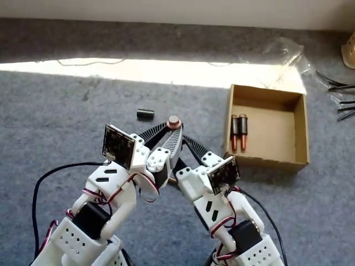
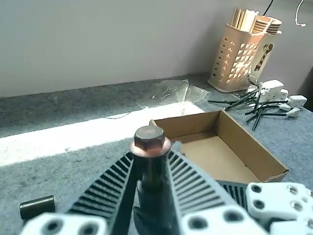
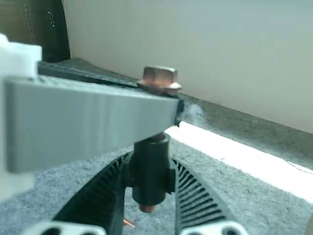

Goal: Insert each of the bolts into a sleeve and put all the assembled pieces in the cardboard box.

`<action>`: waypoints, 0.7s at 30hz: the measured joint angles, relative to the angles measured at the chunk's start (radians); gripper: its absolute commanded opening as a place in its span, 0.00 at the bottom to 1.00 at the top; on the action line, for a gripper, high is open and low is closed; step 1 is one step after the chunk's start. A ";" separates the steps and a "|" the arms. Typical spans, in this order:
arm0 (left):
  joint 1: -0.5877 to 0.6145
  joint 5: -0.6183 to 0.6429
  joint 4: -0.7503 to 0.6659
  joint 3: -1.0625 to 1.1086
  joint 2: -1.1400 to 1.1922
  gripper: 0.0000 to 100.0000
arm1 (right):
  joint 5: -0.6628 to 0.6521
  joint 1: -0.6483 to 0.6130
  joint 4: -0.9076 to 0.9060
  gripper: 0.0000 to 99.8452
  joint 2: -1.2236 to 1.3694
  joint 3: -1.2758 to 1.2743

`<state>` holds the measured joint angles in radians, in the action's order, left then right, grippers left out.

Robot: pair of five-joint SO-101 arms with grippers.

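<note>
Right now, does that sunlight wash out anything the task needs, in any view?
High view: the sun strip glares white beyond the cardboard box; bolt, loose sleeve sit in even shade. Left wrist view: strip behind the bolt head, harmless. Right wrist view: same, behind the held sleeve.

Grey carpeted table (image 1: 55, 111): cardboard box (image 1: 266, 160), loose black sleeve (image 1: 145, 114), clear plastic bag (image 1: 288, 52), black ties (image 1: 341, 105).

- White plastic arm shells (image 1: 108, 191) with slotted vents and small round holes
- Black ribbed triangular fingers (image 2: 107, 188) on white screw-holed bases
- Thick black cable (image 1: 36, 194), thin red-and-white wires (image 1: 145, 178)
- Dark square wrist boards (image 1: 118, 146)
</note>
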<state>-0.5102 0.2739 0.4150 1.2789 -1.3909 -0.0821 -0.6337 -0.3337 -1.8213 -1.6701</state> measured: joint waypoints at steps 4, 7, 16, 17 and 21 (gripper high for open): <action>0.000 0.000 0.000 0.000 0.000 0.00 | 0.000 0.000 0.000 0.00 0.000 0.000; 0.000 0.000 0.000 0.000 0.000 0.01 | 0.000 0.000 0.000 0.00 0.000 0.000; 0.064 0.000 0.000 0.002 0.000 0.17 | 0.000 -0.002 0.000 0.00 0.000 0.000; 0.072 0.000 0.000 0.002 0.000 0.17 | 0.000 -0.002 0.000 0.00 0.000 0.000; 0.081 0.000 0.000 0.002 0.000 0.17 | -0.002 -0.003 -0.002 0.00 0.000 0.000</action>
<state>-0.4289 0.2739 0.4150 1.2804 -1.3909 -0.0836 -0.6368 -0.3353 -1.8213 -1.6701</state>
